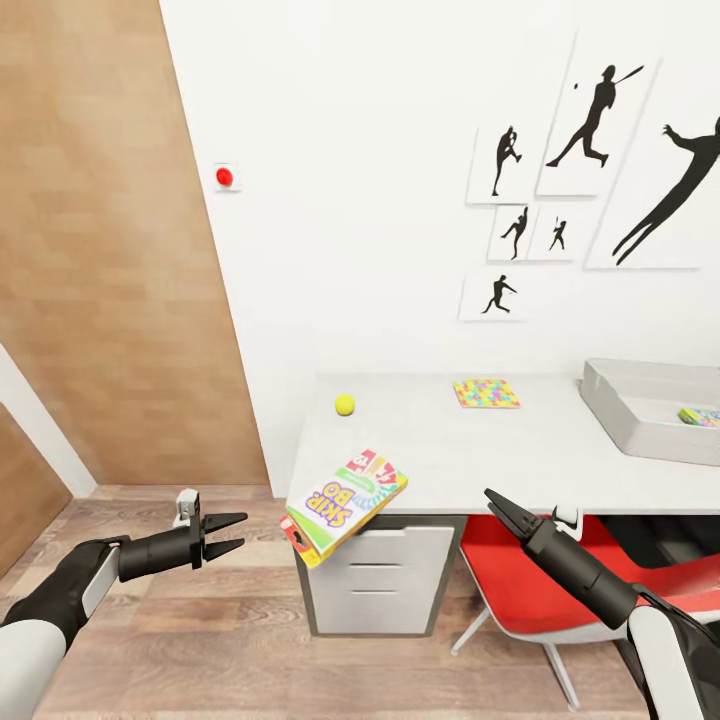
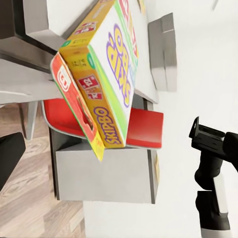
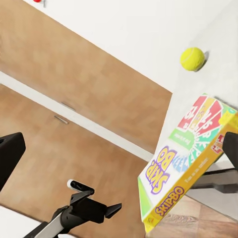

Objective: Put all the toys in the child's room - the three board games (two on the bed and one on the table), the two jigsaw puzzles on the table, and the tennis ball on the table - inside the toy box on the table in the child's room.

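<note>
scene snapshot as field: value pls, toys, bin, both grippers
board game: Skip-Bo box on the table, at its front left corner, overhanging the edge
tennis ball: on the table, loose, behind the box
jigsaw puzzle: flat on the table, near the wall
toy box: on the table's right end, one colourful flat item inside
left gripper: open, empty, in the air left of the box
right gripper: empty, at the table's front edge, jaw state unclear

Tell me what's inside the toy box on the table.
In the toy box, one flat piece with a colourful jigsaw pattern lies near its right end. The near wall and the picture's right edge hide the rest of the floor.
</note>
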`<state>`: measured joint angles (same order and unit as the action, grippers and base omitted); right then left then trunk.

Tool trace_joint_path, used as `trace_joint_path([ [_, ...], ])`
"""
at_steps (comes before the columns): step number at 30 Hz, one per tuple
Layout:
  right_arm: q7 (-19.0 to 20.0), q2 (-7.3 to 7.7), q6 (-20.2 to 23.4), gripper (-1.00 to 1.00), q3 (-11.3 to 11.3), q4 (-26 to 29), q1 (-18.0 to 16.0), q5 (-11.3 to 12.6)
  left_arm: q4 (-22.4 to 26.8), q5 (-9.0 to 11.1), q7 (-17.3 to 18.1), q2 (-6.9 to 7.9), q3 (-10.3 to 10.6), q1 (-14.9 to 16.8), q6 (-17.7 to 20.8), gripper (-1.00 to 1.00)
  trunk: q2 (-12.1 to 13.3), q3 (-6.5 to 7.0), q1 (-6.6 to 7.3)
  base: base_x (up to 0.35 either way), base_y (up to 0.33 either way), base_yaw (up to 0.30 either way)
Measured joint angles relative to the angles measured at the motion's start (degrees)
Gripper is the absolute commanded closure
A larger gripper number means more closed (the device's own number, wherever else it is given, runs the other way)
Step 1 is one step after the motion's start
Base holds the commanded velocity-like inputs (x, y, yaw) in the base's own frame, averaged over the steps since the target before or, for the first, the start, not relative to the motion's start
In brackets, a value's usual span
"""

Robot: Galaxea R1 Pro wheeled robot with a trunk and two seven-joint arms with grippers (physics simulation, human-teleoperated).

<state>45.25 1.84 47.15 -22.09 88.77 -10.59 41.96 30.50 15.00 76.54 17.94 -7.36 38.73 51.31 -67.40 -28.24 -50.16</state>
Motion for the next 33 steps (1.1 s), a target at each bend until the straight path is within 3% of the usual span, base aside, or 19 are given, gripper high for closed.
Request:
trace_joint_path([
  [21,0.0,0.01,-0.16,-1.0,-0.05,0.0,0.0,-0.04,0.0,0.09,0.07,0.03,-0.1,0.0,-0.07,-1.0,0.0,0.0,0.0,-0.002,-0.001,0.0],
  [33,0.0,0.01,-0.18,-1.0,-0.08,0.0,0.0,-0.06,0.0,0.14,0.09,0.22,-0.2,0.0,-0.08,-1.0,-4.8,-2.15,-2.63,0.0,0.0,0.0],
])
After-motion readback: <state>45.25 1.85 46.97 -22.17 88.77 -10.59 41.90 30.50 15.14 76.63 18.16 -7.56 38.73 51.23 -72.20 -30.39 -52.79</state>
